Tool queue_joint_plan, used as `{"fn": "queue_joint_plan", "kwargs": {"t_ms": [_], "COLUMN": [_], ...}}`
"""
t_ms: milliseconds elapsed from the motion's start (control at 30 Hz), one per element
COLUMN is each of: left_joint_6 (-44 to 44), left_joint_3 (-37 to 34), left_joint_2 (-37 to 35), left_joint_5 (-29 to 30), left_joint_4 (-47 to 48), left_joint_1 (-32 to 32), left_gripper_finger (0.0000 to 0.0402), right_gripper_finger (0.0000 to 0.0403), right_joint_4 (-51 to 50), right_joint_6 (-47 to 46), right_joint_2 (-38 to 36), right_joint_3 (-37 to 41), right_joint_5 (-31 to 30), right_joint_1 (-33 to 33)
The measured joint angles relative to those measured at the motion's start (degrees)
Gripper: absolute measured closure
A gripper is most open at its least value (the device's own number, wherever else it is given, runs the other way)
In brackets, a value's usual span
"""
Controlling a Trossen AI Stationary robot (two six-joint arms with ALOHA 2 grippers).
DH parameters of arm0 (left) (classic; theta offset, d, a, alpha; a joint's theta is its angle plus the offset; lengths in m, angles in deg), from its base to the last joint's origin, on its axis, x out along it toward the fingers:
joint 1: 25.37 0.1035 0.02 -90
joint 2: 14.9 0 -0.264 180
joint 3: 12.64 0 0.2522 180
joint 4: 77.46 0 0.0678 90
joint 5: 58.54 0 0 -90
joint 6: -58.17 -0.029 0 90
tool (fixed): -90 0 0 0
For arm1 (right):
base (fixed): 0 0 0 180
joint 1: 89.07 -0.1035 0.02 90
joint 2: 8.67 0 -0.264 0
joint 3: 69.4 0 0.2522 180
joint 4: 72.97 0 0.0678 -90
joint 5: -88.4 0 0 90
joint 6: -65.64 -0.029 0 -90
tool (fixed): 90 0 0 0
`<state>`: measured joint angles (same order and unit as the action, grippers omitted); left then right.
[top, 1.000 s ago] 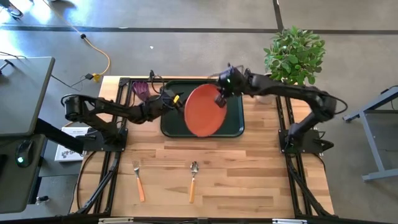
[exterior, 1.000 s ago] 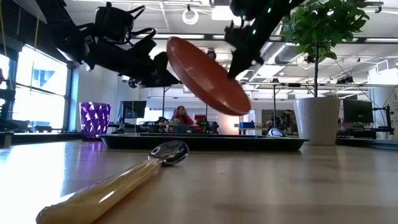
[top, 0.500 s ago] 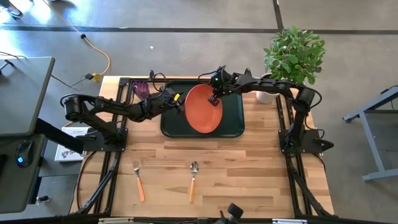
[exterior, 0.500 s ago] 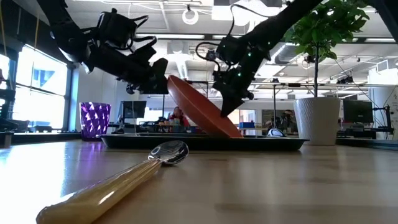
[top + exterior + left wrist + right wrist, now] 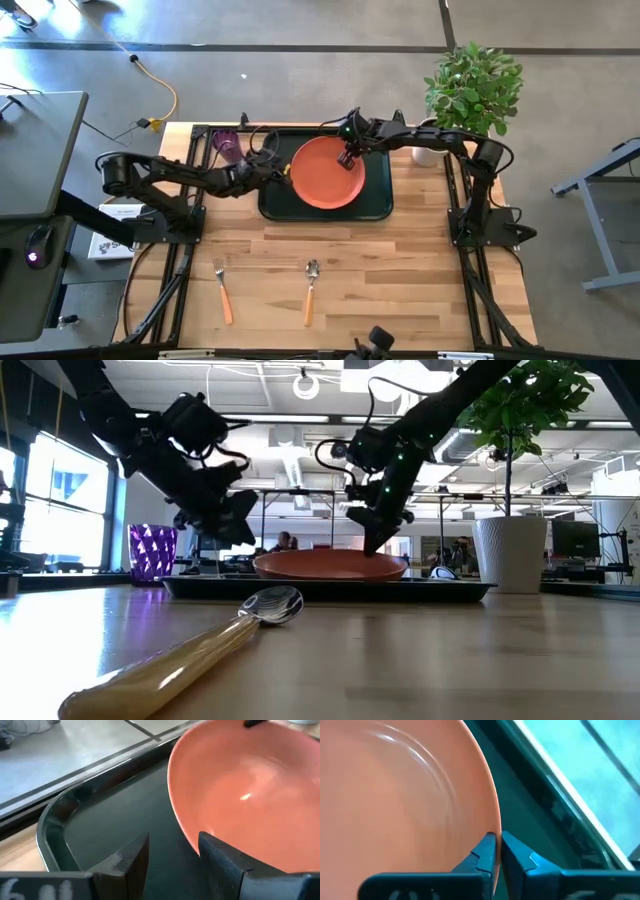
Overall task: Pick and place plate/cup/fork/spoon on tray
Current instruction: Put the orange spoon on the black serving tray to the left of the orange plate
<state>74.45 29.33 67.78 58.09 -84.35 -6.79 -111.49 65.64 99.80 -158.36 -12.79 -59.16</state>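
Note:
The coral-orange plate (image 5: 327, 172) lies flat in the dark tray (image 5: 375, 200), and it also shows in the low view (image 5: 330, 564). My right gripper (image 5: 349, 158) is shut on the plate's far rim. My left gripper (image 5: 172, 842) is open, low over the tray at the plate's left edge (image 5: 283, 172). The rim runs behind its right finger, and I see no touch. The purple cup (image 5: 227, 146) stands on the table left of the tray. The fork (image 5: 222, 292) and the spoon (image 5: 311, 290) lie on the table near the front edge. My right gripper pinches the plate's rim (image 5: 494, 822) between its two fingers, on the plate's far right side. The fingers come from above, slanting down (image 5: 378, 545). The plate rests flat and level on the tray.
A white pot (image 5: 428, 152) with a green plant stands at the table's far right, next to the tray. The spoon (image 5: 200, 645) lies close before the low camera. Bare wood lies between the tray and the cutlery.
The plate, held tilted above the tray by my right gripper, has come down and now lies flat in the tray. My right gripper has gone down with its rim. My left gripper has come down by the plate's left edge and drawn back a little toward the table's left.

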Motion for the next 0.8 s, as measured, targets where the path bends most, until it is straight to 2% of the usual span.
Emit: {"fn": "queue_joint_plan", "kwargs": {"t_ms": [133,333,533,633,800], "left_joint_6": [-0.3,0.2,1.4,4.2,9.6], "left_joint_3": [0.0,0.0,0.0,0.0,0.0], "left_joint_2": [-5.3,-15.8,-19.2,-18.9,-18.8], "left_joint_5": [0.9,7.1,13.8,15.5,18.7], "left_joint_4": [3.3,10.3,10.5,13.3,20.4], "left_joint_1": [-1.6,-6.4,-14.1,-19.0,-25.9], "left_gripper_finger": [0.0239,0.0238,0.0238,0.0238,0.0238], "right_gripper_finger": [0.0352,0.0297,0.0267,0.0266,0.0265], "right_joint_4": [-1.0,-0.3,0.5,11.6,34.9], "right_joint_6": [0.0,1.4,-0.8,-1.2,-4.4], "right_joint_2": [0.0,-0.4,-2.7,-6.2,-15.3], "right_joint_3": [0.0,0.1,1.4,8.3,23.4], "right_joint_5": [-1.5,-17.5,-19.1,-20.8,-18.7], "right_joint_1": [-0.3,-2.6,-8.1,-13.7,-23.1]}}
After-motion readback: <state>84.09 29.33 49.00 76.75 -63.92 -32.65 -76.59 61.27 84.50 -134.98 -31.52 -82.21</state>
